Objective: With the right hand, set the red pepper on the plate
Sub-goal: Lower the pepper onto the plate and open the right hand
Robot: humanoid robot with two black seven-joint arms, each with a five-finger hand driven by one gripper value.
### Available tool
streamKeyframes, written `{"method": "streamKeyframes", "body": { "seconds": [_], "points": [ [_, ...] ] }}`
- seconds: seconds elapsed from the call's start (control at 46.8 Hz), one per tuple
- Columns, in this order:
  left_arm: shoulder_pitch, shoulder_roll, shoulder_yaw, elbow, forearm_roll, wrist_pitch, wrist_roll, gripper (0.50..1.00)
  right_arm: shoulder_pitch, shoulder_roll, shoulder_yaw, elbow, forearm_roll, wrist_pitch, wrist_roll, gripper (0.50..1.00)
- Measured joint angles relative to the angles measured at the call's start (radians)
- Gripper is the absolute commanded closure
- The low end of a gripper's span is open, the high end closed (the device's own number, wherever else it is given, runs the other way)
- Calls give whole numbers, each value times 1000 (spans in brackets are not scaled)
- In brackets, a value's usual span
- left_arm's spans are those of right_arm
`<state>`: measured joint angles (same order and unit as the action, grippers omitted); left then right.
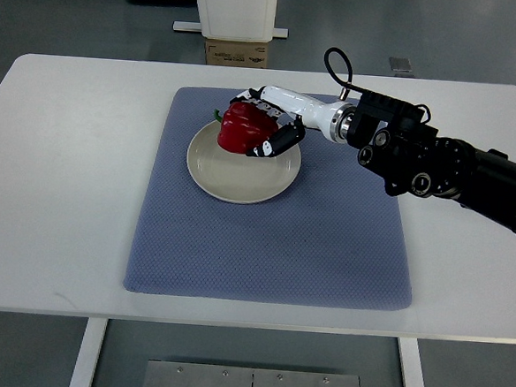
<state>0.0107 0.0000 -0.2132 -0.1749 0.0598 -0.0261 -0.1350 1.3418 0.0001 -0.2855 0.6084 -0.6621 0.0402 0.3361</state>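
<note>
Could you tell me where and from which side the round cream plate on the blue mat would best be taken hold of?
I would grip the round cream plate at its near rim, coming from the table's front edge. That thin raised edge is bare there, while the far side is crowded by the red bell pepper and the right hand wrapped around it. The blue woven mat lies flat, so sliding fingers under may be hard.

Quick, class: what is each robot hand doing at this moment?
Left hand: not in view.
Right hand: closed around the red pepper, holding it over the far edge of the plate.
</note>
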Motion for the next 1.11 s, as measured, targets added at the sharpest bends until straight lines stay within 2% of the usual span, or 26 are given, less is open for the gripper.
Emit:
{"method": "streamKeyframes", "body": {
  "seconds": [0.363, 0.897, 1.047, 1.111],
  "points": [
    [0, 0, 0, 0, 0, 0, 0, 500, -33, 0, -3, 7, -7, -3, -34, 1000],
    [0, 0, 0, 0, 0, 0, 0, 500, -72, 0, -3, 5, -7, -5, -35, 1000],
    [0, 0, 0, 0, 0, 0, 0, 500, -85, 0, -3, 2, -7, -6, -34, 875],
    [0, 0, 0, 0, 0, 0, 0, 500, -88, 0, -3, 2, -7, -6, -34, 769]
  ]
}}
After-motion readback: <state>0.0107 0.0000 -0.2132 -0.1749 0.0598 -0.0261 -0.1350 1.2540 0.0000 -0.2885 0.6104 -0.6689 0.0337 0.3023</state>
